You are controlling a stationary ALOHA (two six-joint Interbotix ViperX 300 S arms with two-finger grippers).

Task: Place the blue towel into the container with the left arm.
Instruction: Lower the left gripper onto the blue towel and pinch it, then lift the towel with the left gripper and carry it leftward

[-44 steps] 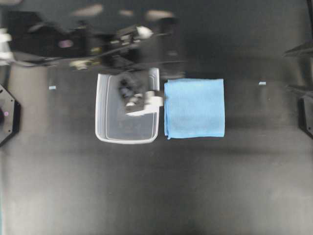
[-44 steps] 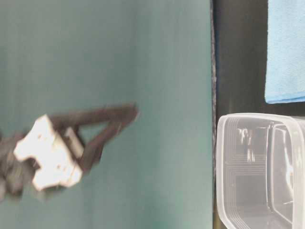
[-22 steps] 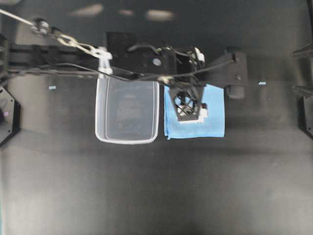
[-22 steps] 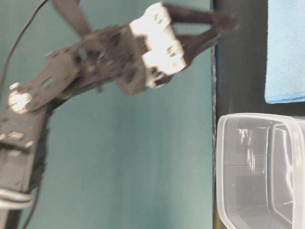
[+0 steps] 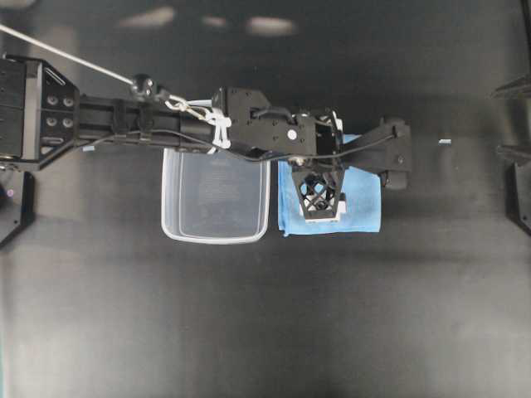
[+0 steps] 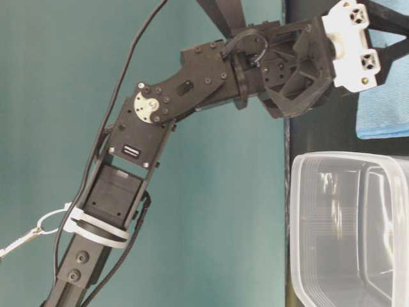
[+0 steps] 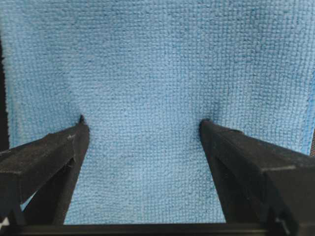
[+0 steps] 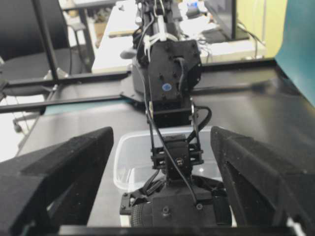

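Note:
The blue towel (image 5: 363, 197) lies flat on the black table, just right of the container (image 5: 214, 203), a clear tub with nothing in it. My left arm (image 5: 166, 124) reaches from the left, across the tub's far rim. Its gripper (image 5: 319, 192) points straight down onto the towel. In the left wrist view the towel (image 7: 147, 59) fills the frame. There the left gripper (image 7: 142, 124) is open wide, both fingertips (image 7: 78, 129) dimpling the cloth, with nothing pinched between them. The right gripper (image 8: 162, 135) is open and holds nothing.
From table level the left arm (image 6: 211, 77) slants up against a teal backdrop, above the tub (image 6: 348, 224) and the towel's edge (image 6: 383, 115). Black mounts (image 5: 518, 195) stand at the table's right edge. The right wrist view faces the left arm (image 8: 172, 73).
The left arm swung from above the container to the right over the towel and came down. Its open fingertips now press on the cloth. The towel and the tub have not moved.

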